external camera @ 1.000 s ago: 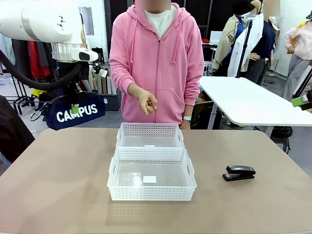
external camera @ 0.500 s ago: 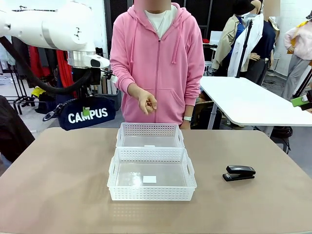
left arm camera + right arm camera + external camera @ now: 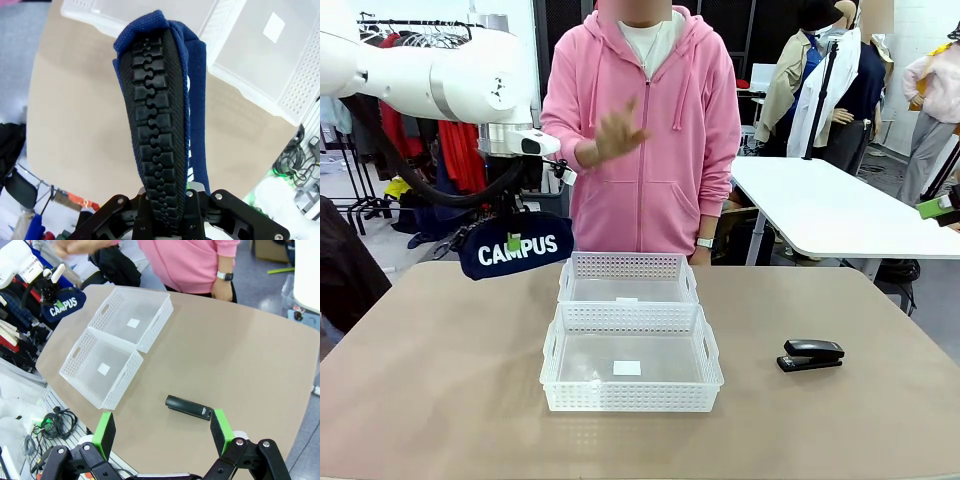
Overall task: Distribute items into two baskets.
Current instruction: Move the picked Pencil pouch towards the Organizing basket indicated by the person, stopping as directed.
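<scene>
Robot's L hand (image 3: 514, 240) was clenched on the navy pouch (image 3: 545, 250), gripping it at the top edge. In the L wrist view the black zip ran up from btwn the fingers, w/ the pouch body hanging straight below the hand. White "CAMPUS" print faced the front camera. The pouch was off the surface, over the far-left part of the desk (image 3: 440, 380), just left of the smaller basket (image 3: 626, 266) and not inside it. The larger basket (image 3: 632, 397) sat on the robot's side of the smaller one, long walls touching; both held no items. The stapler (image 3: 810, 354) lay flat on the desk to the right of the larger basket, apart from it. R hand (image 3: 163, 432) was released, jaws wide, nothing btwn the green pads; in its wrist view it hung high over the desk, well apart from the stapler, which showed btwn the pads. A person (image 3: 650, 190) in a pink hoodie stood at the far side, one palm (image 3: 617, 130) raised at chest height.
</scene>
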`<control>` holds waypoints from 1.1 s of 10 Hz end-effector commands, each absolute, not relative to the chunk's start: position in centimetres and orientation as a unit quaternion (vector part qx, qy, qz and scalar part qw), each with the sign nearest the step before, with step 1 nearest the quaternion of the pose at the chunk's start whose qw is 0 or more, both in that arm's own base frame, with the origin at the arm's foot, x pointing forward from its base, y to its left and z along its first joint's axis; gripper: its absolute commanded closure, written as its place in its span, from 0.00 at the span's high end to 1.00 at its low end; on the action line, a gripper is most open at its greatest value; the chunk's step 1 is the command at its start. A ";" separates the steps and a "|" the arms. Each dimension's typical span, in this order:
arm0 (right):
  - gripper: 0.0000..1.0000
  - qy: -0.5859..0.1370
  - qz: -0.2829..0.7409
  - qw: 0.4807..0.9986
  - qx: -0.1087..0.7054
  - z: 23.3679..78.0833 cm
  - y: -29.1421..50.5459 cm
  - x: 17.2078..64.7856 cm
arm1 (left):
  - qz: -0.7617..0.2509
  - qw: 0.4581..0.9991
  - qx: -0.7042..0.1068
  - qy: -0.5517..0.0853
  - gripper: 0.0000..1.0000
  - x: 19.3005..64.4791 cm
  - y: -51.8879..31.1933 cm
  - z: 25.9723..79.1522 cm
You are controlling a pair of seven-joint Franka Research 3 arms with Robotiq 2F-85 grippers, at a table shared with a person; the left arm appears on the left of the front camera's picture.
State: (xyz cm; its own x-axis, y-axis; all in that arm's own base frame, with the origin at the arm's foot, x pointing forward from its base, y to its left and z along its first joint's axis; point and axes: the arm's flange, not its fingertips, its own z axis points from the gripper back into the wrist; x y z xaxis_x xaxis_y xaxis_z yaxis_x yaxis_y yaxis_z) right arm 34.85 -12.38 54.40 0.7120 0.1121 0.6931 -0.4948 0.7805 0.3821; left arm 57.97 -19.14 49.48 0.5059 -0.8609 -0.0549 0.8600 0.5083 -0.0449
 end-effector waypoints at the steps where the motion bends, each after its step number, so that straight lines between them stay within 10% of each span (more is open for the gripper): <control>1: 1.00 -0.347 0.177 0.873 0.294 54.5 -12.3 34.9 | -0.509 0.860 -0.046 0.018 0.00 58.2 -19.5 48.9; 11: 1.00 -0.347 0.177 0.873 0.294 54.5 -12.3 34.9 | -0.462 0.885 -0.061 0.012 0.00 52.8 -6.7 51.9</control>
State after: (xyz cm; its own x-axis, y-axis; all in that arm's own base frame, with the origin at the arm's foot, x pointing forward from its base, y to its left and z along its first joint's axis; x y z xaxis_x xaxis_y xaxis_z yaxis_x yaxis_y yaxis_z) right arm 34.85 -12.35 54.41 0.7122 0.1129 0.6928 -0.4948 0.7809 0.3813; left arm 52.69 -6.16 51.93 0.6041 -0.7968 0.0125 0.7931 0.5996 -0.1071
